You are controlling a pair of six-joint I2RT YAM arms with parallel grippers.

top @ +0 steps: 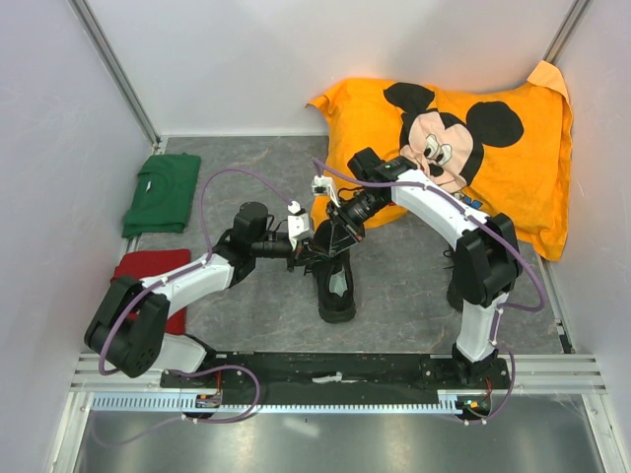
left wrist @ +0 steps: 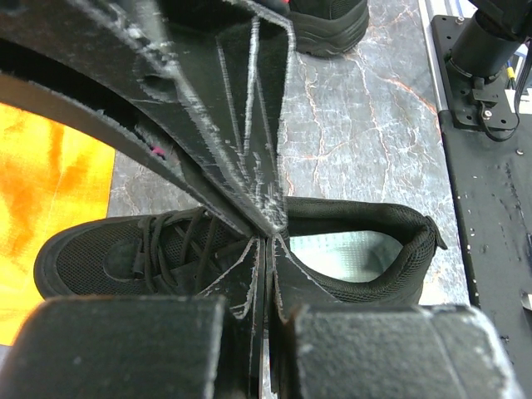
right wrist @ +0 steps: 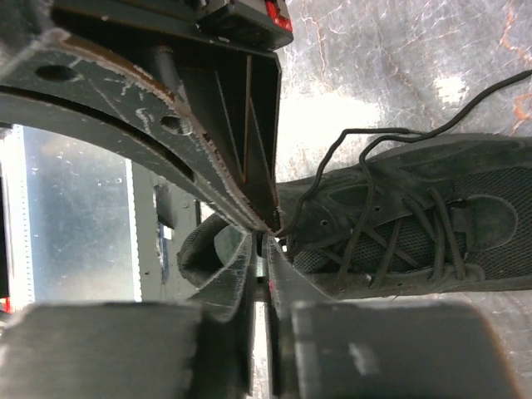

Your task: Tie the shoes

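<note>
One black shoe (top: 337, 291) lies mid-table with its heel toward the arms; its pale insole (left wrist: 349, 253) shows. A second black shoe (left wrist: 328, 21) peeks in at the top of the left wrist view. Both grippers meet tip to tip over the lace area. My left gripper (top: 308, 248) (left wrist: 268, 239) is shut. My right gripper (top: 330, 234) (right wrist: 260, 241) is shut too. A loose black lace (right wrist: 349, 133) arcs off the shoe (right wrist: 399, 224) and ends where the two grippers' tips meet. The pinch itself is hidden.
An orange Mickey Mouse pillow (top: 493, 138) fills the back right. A folded green cloth (top: 163, 192) and a red cloth (top: 148, 264) lie at the left. White walls close three sides. The black base rail (top: 335, 370) runs along the near edge.
</note>
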